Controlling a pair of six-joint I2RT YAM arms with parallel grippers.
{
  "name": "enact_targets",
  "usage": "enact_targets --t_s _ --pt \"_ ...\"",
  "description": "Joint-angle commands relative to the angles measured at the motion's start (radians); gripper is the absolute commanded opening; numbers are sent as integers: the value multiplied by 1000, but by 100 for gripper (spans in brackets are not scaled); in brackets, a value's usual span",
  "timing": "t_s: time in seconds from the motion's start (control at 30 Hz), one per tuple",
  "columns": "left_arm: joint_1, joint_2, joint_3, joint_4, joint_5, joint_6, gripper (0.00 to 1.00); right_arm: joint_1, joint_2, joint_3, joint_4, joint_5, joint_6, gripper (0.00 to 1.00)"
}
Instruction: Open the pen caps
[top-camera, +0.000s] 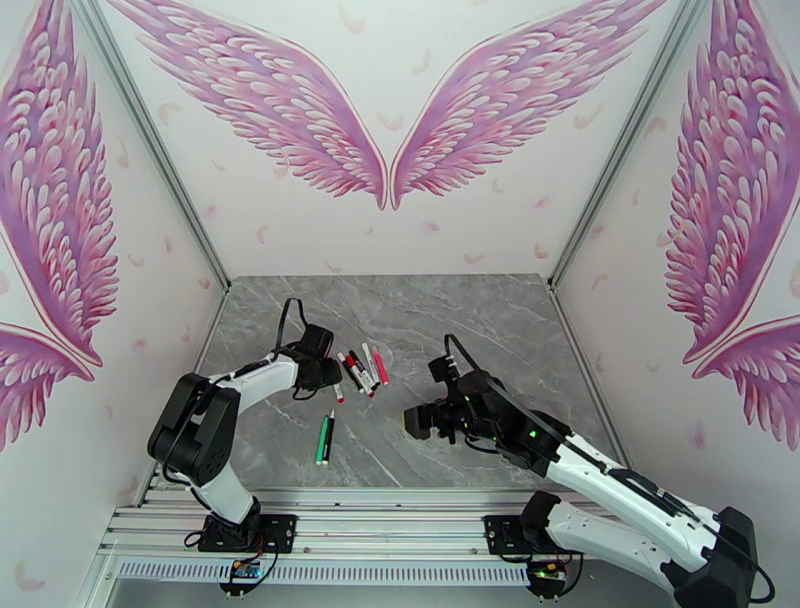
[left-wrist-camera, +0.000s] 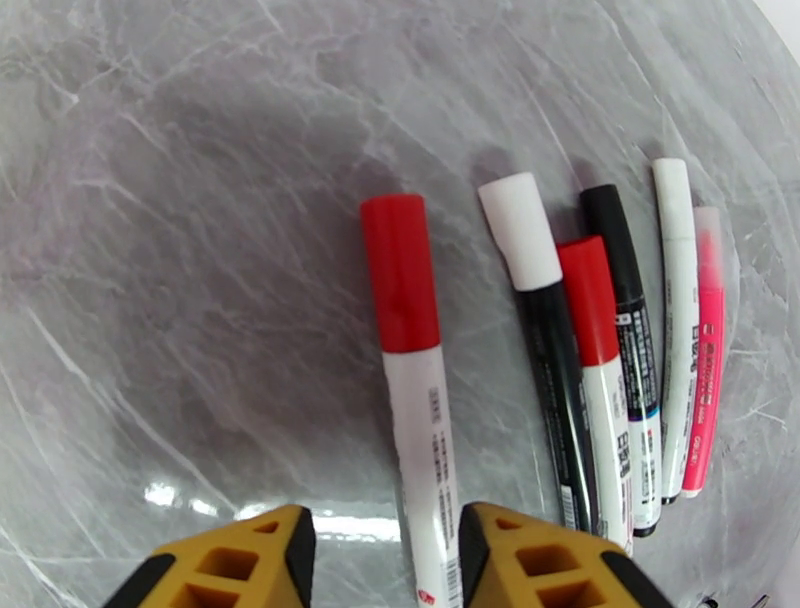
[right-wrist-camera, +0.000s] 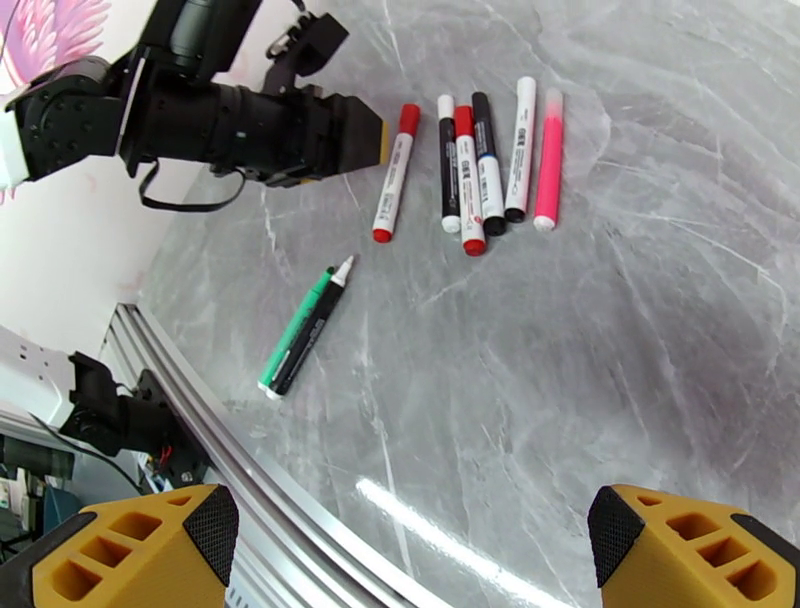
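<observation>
Lying nearest the arm bases, a green pen (right-wrist-camera: 295, 330) and a black pen (right-wrist-camera: 313, 328) rest side by side on the grey marbled worktop (right-wrist-camera: 560, 330), well apart from the other pens (right-wrist-camera: 480, 160). Right hand (right-wrist-camera: 410, 530): jaws spread as wide as they go, holding nothing, poised over bare worktop right of centre. Left hand (left-wrist-camera: 385, 525): jaws partly parted, gripping nothing. In its wrist view the near end of a white-barrelled pen (left-wrist-camera: 425, 440), lying flat, shows between the two fingers (left-wrist-camera: 250, 560), close to one of them with a clear gap to the other. Whether the fingers reach down to the pen cannot be told. A long red cap (left-wrist-camera: 400, 272) is seated on that pen's far end. Just beside it five more pens lie in a tight row, all capped: a white cap (left-wrist-camera: 520, 230) on a black barrel, a second red cap (left-wrist-camera: 588, 300), a black cap (left-wrist-camera: 608, 240), a slim white pen (left-wrist-camera: 677, 320), and a pink pen (left-wrist-camera: 706, 380) outermost.
</observation>
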Motion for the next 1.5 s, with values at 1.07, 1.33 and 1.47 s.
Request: enact_targets --t_s 1.07,1.33,1.47 --pt "-22 148 136 -105 -60 35 30 8 8 -45 62 -5 -26 99" --pt "-22 160 133 -179 -140 79 29 7 48 -31 50 6 -38 99" --pt "-16 186 156 -201 -153 72 29 7 72 -25 61 1 -38 99"
